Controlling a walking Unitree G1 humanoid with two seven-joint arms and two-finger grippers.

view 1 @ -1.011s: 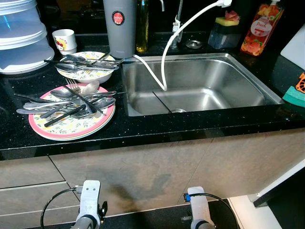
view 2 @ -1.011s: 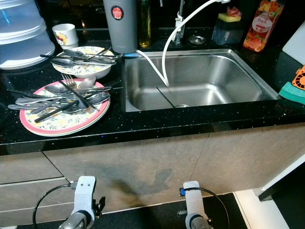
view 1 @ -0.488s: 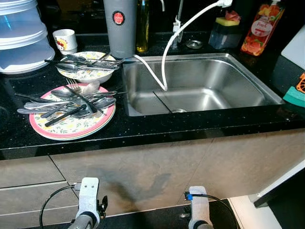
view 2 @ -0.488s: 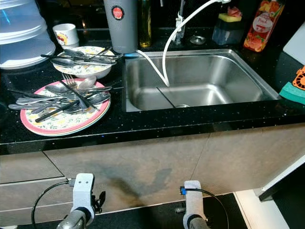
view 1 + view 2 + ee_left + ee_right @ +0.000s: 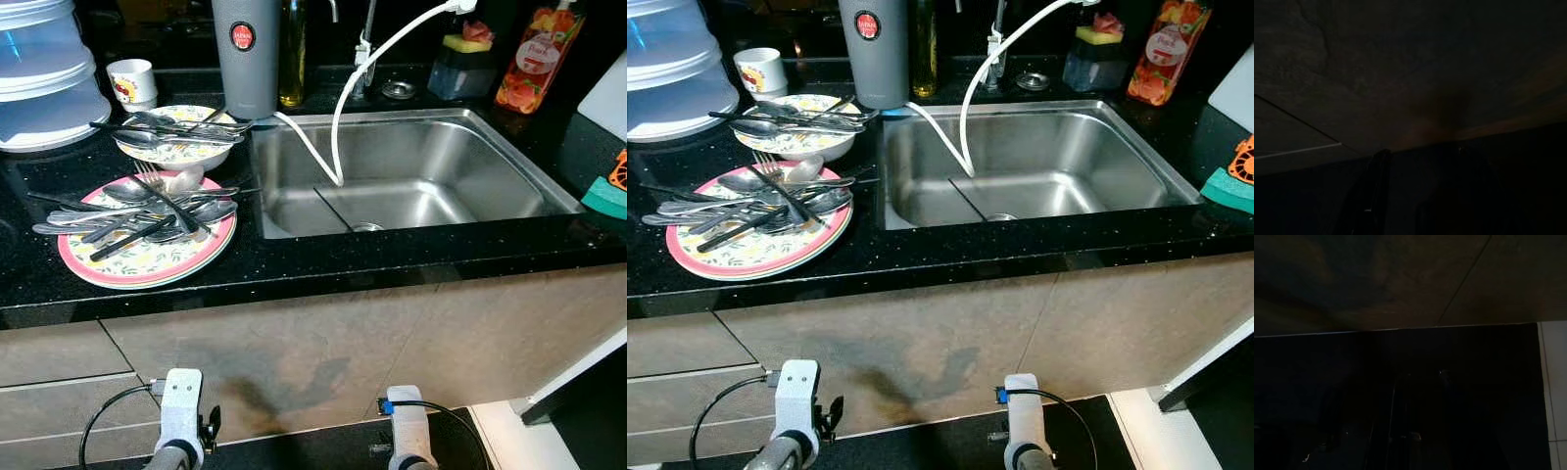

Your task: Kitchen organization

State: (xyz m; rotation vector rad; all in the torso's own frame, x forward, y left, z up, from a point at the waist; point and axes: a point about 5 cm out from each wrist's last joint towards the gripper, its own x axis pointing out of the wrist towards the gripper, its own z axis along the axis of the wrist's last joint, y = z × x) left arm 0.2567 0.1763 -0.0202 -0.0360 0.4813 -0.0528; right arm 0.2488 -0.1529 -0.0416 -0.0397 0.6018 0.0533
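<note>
Pink plate (image 5: pixel 147 262) heaped with cutlery (image 5: pixel 137 208) lies on the black table (image 5: pixel 323 262) at about 8 to 9 o'clock of the sink (image 5: pixel 411 181). Both arms hang low below; pincer states cannot be told.

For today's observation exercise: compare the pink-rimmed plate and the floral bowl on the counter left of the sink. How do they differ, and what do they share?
The pink-rimmed plate is flat and wide; the floral bowl is deeper and smaller across.
The plate has a pink rim; the bowl's rim is pale.
The plate sits near the counter's front edge; the bowl sits behind it, nearer the cup.
Both have a floral pattern, carry loose cutlery and rest on the black counter.
</note>
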